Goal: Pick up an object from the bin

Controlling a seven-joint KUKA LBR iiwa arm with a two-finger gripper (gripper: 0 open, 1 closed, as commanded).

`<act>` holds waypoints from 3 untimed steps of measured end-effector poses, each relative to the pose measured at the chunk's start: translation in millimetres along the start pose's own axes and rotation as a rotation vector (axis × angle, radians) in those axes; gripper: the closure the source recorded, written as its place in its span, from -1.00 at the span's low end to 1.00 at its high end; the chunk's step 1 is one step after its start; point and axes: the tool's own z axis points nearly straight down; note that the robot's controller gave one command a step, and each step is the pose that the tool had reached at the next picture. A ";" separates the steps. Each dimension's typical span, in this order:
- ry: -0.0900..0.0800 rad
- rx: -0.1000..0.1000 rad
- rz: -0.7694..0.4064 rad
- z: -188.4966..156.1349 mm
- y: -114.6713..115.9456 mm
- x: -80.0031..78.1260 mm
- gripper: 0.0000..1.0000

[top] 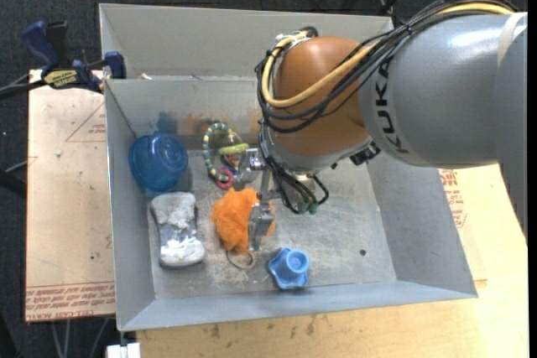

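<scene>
Mid-floor of bin [369,222]: orange crumpled lump [231,215], right edge covered by gripper [261,224]; touching or just above, unclear. Gripper released or clenched: cannot tell. Blue knobbed cap [289,267] just below; beaded ring [220,153] above, partly behind wrist.

My arm [457,88] is a fat silver-grey tube lettered KUKA in black, ending in a rounded orange cover [315,117] with yellow and black cables [289,103] looped over it and a small grey metal claw [262,224] beneath.
</scene>
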 end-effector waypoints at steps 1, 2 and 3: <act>0.005 0.002 -0.153 33.1 10.4 -14.1 -1.00; -0.020 -0.007 -0.209 110.7 12.1 -22.4 1.00; -0.019 -0.007 -0.209 110.7 12.0 -22.4 1.00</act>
